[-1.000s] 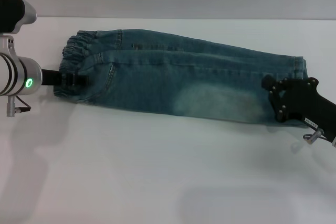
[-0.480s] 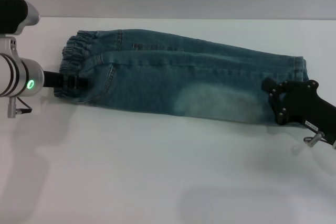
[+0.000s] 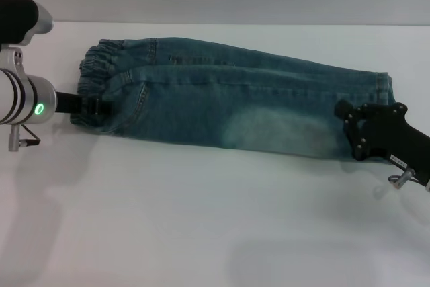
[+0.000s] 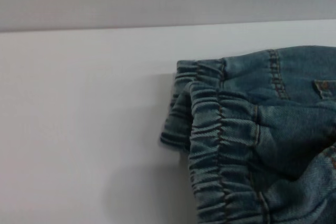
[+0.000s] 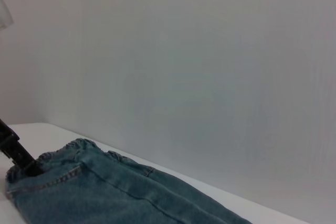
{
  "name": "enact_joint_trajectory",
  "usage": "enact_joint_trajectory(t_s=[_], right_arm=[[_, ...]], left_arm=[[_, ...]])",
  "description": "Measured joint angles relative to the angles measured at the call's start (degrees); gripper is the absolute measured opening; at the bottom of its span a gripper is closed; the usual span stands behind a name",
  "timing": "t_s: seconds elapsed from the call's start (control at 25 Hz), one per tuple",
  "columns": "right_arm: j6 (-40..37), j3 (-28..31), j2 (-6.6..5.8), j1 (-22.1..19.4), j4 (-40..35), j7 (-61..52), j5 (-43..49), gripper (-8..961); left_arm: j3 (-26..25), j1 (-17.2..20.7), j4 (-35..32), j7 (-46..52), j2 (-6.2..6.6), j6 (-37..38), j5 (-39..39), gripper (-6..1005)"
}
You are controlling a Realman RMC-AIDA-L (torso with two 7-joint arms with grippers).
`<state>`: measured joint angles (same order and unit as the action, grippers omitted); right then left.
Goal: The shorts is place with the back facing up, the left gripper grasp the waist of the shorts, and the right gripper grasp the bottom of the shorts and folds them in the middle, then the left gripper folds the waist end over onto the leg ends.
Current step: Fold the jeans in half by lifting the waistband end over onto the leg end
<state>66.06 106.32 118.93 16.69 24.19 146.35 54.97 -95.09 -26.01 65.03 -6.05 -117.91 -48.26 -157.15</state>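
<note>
Wrist of the left arm tilted steeply down and low over the table [image 3: 201, 220], coming in from the left edge with its silver cuff and green light showing. At its tip, left tool [image 3: 93, 105] wide open at the gathered elastic waistband, starting to close on the near corner of the shorts [image 3: 222, 99]. Just ahead of that tool, denim bunched and slightly raised off the table, seen close in the left wrist view as a rippled waistband [image 4: 220, 145] folded double over itself. Seen again from the right wrist camera as a dark bar [image 5: 21, 158] set against the waist end of the shorts [image 5: 105, 192].

Away from the left tool toward the other, one long denim garment lying flat, already doubled lengthwise, leg on leg, with a faded pale patch nearer the right tool.

At the far right, forearm of the right arm slanting in from the lower right corner, black bracket tilted, right tool [image 3: 351, 124] resting at the near corner of the leg hems, touching or just over the cloth. Spread or closed: cannot tell, hidden under the bracket.

Count: one pair of shorts, two tools, one at each end.
</note>
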Motion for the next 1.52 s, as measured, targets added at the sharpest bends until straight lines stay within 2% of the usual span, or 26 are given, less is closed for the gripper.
enact_joint_trajectory(t_s=[0.2, 0.4, 0.52, 0.84, 1.04, 1.52], right_arm=[[0.23, 0.02, -0.02, -0.19, 0.22, -0.06, 0.04, -1], [0.73, 0.21, -0.09, -0.47, 0.34, -0.09, 0.05, -2], [0.77, 0.32, -0.11, -0.58, 0.34, -0.10, 0.05, -2], [0.77, 0.31, -0.11, -0.29, 0.01, -0.19, -0.07, -2], [0.76, 0.45, -0.11, -0.44, -0.02, -0.19, -0.31, -2], [0.70, 0.55, -0.11, -0.56, -0.02, -0.19, -0.40, -2]], left_arm=[[0.09, -0.29, -1.55, -0.81, -0.14, 1.96, 0.11, 762], [-0.19, -0.51, -2.35, -0.83, -0.19, 2.67, 0.75, 546], [-0.30, -0.48, -2.29, -0.77, -0.19, 2.68, 1.16, 513], [0.14, 1.91, 3.30, -0.65, -0.29, 2.91, 3.79, 379], [0.20, 2.29, 3.97, -0.83, -0.15, 3.42, 4.85, 145], [0.67, 2.73, 5.89, -0.96, -0.12, 2.83, 5.33, 23]])
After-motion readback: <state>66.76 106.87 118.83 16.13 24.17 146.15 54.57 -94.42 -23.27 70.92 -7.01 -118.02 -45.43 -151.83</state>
